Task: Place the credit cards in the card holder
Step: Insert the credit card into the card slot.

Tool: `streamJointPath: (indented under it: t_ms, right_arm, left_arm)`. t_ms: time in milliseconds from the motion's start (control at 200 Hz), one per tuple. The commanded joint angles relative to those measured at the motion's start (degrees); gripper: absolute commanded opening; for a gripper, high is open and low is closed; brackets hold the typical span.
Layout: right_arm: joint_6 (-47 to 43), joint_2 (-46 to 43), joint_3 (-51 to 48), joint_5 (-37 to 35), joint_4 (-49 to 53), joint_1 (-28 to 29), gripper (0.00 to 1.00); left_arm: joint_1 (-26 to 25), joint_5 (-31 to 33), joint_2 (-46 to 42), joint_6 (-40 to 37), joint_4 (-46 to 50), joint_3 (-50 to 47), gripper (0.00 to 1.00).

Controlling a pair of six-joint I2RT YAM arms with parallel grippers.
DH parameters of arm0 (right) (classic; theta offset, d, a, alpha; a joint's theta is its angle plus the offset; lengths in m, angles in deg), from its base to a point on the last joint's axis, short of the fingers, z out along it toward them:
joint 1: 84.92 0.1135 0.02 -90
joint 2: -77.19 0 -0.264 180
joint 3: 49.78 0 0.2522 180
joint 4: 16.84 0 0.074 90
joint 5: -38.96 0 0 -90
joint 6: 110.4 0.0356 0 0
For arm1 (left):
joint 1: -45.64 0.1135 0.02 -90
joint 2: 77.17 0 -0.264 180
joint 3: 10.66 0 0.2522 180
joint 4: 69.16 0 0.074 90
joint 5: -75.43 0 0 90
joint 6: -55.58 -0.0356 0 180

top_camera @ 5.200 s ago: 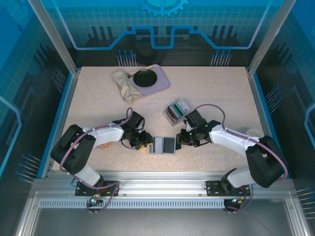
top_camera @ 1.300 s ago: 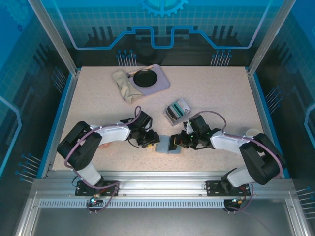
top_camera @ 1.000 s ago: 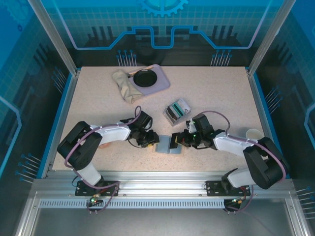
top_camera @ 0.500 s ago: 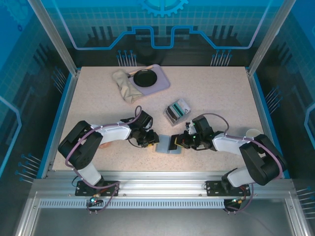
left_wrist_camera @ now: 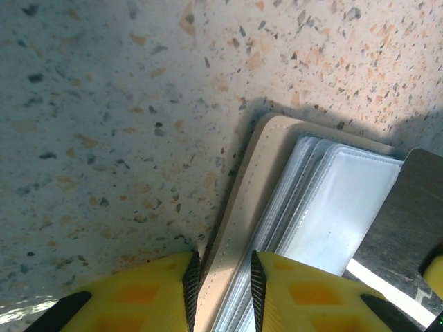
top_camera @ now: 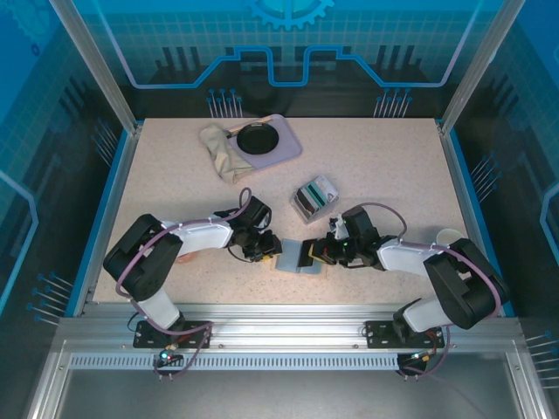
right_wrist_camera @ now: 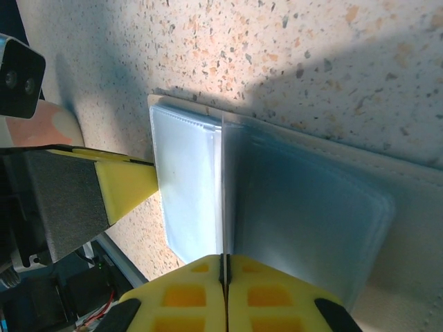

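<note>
The card holder (top_camera: 295,257) lies between the two grippers near the table's front, its tan cover (left_wrist_camera: 239,207) and clear sleeves (left_wrist_camera: 332,207) showing. My left gripper (top_camera: 266,251) (left_wrist_camera: 221,283) is closing on the holder's left edge. My right gripper (top_camera: 320,252) (right_wrist_camera: 223,266) is shut on a thin grey credit card, seen edge-on (right_wrist_camera: 223,187) and as a grey plate (left_wrist_camera: 408,221) standing over the sleeves. More credit cards stand upright in a small grey tray (top_camera: 314,197) behind the holder.
A lilac tray with a black dish (top_camera: 266,141) and a crumpled beige cloth (top_camera: 222,150) sit at the back left. A white cup (top_camera: 450,237) stands by the right arm. The left gripper's yellow finger (right_wrist_camera: 124,181) sits close to the holder's left edge.
Five seconds ago the holder lay flat and open between the grippers; the left has since closed in on it. Over the last second the right gripper shifted slightly, and the left barely moved.
</note>
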State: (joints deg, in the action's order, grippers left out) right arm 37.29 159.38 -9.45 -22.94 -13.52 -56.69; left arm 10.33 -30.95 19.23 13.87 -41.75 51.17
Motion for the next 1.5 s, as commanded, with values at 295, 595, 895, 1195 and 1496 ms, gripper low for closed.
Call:
streamJointPath:
  t_ms: [295,595,895,1195,1496]
  right_arm:
    - [-0.1,-3.4,-0.4,-1.4,3.0,0.7,0.05]
    - [-0.6,-2.2,-0.6,-1.6,3.1,0.7,0.05]
    - [1.7,0.8,-1.3,0.0,-2.7,1.8,0.05]
    - [1.8,1.1,-1.1,0.4,-1.6,3.2,0.05]
    - [2.0,-0.5,-2.1,-0.1,1.6,2.9,0.05]
  left_arm:
    - [-1.3,-0.4,0.7,3.7,-1.6,-1.3,0.27]
    - [-1.4,-0.1,0.7,5.1,-2.0,-1.7,0.26]
    - [-2.1,0.0,0.9,5.9,-2.3,-1.7,0.26]
    - [-2.4,0.8,0.9,7.1,-2.7,-2.0,0.26]
    - [-2.4,1.2,0.9,7.5,-2.7,-2.3,0.26]
